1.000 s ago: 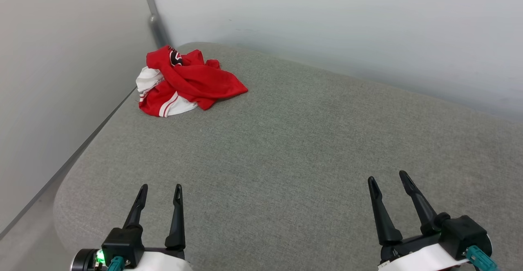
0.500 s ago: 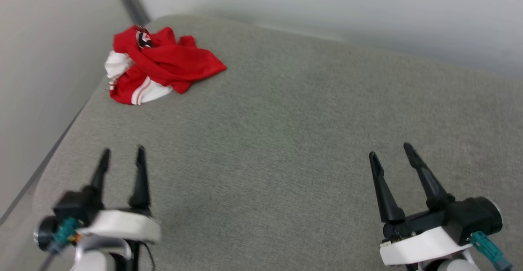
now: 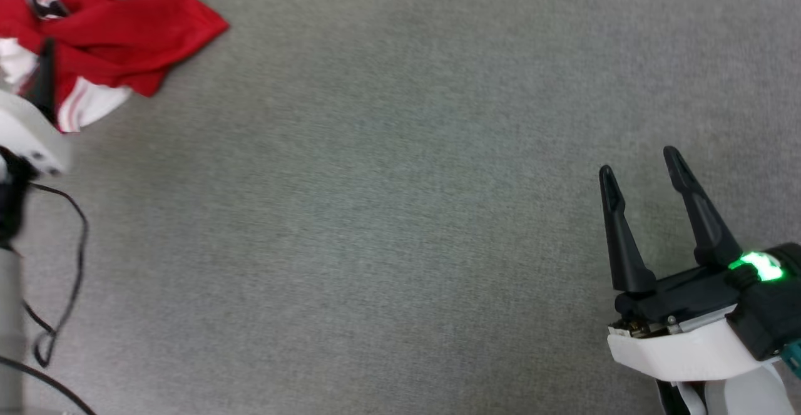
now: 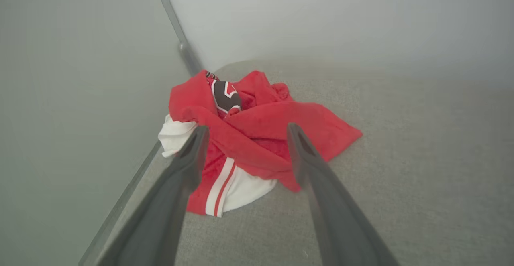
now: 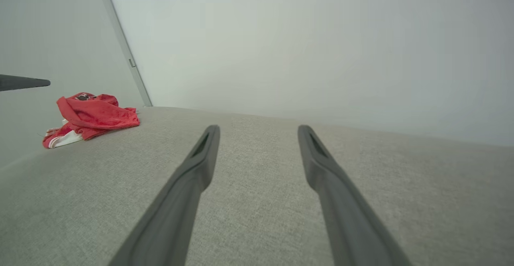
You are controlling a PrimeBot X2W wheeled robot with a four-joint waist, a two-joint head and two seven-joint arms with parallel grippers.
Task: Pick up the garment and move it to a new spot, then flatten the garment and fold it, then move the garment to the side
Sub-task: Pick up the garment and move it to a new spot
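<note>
The garment (image 3: 119, 33), a red shirt with white panels and striped trim, lies crumpled at the far left corner of the grey cushion (image 3: 375, 215). In the left wrist view my left gripper (image 4: 247, 128) stands open just in front of the garment (image 4: 321, 129), its fingers framing the heap and nothing between them. One dark finger (image 3: 44, 77) of it overlaps the garment's left edge in the head view. My right gripper (image 3: 639, 164) is open and empty over bare cushion at the lower right, far from the garment (image 5: 92, 113); its fingers also spread in its own view (image 5: 259, 129).
Two pale walls meet at a corner strip (image 4: 180, 45) right behind the garment. The cushion's left edge (image 4: 132, 185) runs along the left wall. A black cable (image 3: 69, 265) hangs from my left arm at the left edge.
The head camera has tilted down and closer. My left arm has reached forward to the garment. The right gripper has crept forward a little. The garment lies as before.
</note>
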